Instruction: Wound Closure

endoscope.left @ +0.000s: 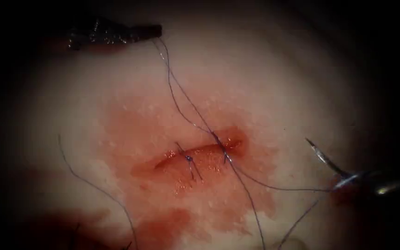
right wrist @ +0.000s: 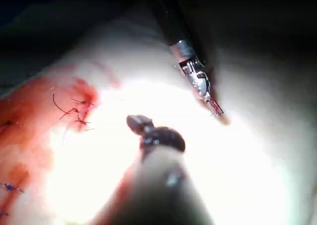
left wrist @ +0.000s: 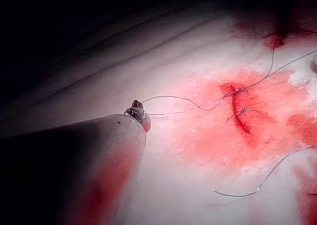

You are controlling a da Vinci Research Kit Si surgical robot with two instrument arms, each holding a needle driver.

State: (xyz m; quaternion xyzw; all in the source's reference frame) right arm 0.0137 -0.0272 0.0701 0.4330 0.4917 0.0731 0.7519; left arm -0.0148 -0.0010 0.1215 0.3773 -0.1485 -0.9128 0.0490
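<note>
The cut (endoscope.left: pixel 200 155) lies across the middle of the tissue (endoscope.left: pixel 278 83), with a knotted stitch (endoscope.left: pixel 188 158) and a second stitch (endoscope.left: pixel 221 146) at its right end. My left tool (endoscope.left: pixel 156 31) sits far above and left of the cut, shut on the thread (endoscope.left: pixel 181 99), which runs down to the second stitch. My right tool (endoscope.left: pixel 348 178), right of the cut, is shut on the needle (endoscope.left: pixel 322 155) near its rear end. The needle is out of the tissue and its tip points up-left. More thread (endoscope.left: pixel 274 187) leads from the stitch to the right tool.
A loose strand of thread (endoscope.left: pixel 93 185) curves over the tissue left of the cut. Red fluid (endoscope.left: pixel 163 227) stains the tissue around and below the cut. In the left wrist view, thread runs from my left tool (left wrist: pixel 137 110) to the cut (left wrist: pixel 240 106).
</note>
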